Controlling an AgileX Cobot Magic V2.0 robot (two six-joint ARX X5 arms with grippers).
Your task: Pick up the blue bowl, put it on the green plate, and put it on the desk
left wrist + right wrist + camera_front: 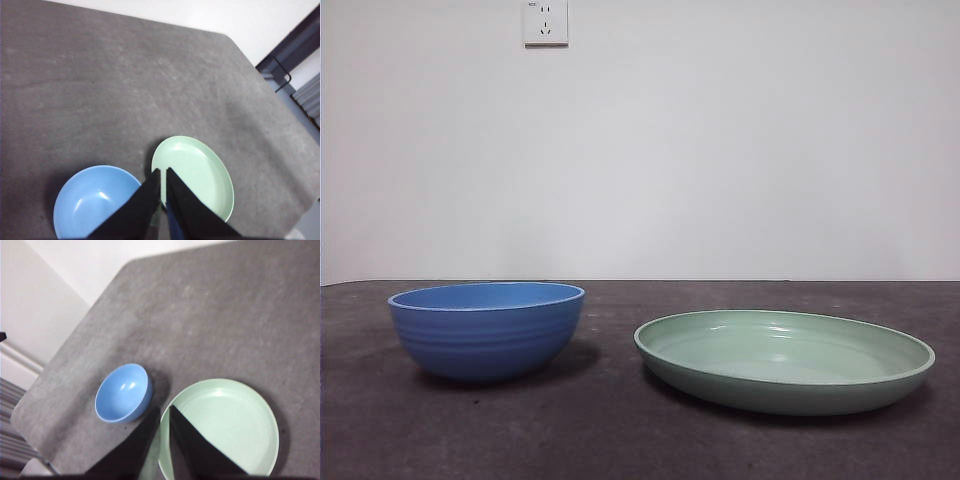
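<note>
From the front I see the blue bowl at lower left and the green plate at lower right, apart on the desk. My left gripper and right gripper hang high, jaws nearly closed, holding nothing.

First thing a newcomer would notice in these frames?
The blue bowl and the wider green plate stand side by side on the desk, apart, with a gap between them. Both are empty. The left gripper and right gripper hang high above the pair, jaws nearly together and holding nothing.
</note>
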